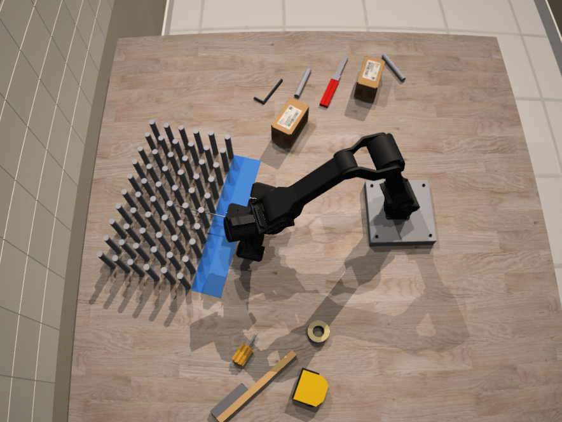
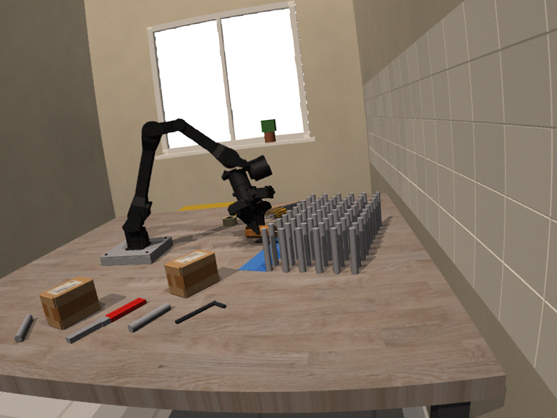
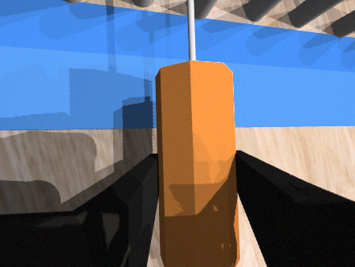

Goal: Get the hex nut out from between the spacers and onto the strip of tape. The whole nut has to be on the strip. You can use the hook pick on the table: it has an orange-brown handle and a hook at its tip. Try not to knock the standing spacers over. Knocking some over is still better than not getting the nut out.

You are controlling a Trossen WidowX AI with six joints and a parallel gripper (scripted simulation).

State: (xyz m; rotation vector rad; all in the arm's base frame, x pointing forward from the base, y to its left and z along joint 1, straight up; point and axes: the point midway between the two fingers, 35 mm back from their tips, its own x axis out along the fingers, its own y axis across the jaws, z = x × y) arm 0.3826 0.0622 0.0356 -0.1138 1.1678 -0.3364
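My end effector is pinching the hook pick by its orange-brown handle, with one black finger pressing on each side of it. The handle is pointing away from me toward the spacers, and the thin metal shaft is running out from its far end, across the blue strip of tape, and into a lane between the rows of standing spacers. In the top view the shaft is reaching several rows deep; its hooked tip is too fine to make out.

I am holding the end effector low over the edge of the tape that faces my base plate, on the side away from the spacers. The handle is hanging just above the tape and the bare tabletop.

The hex nut is not distinguishable in any view; it is either hidden among the spacers or too small to tell apart from them. No nut is showing on the visible part of the tape.

All spacers in view are standing upright in their grid, just beside the tape's far edge.
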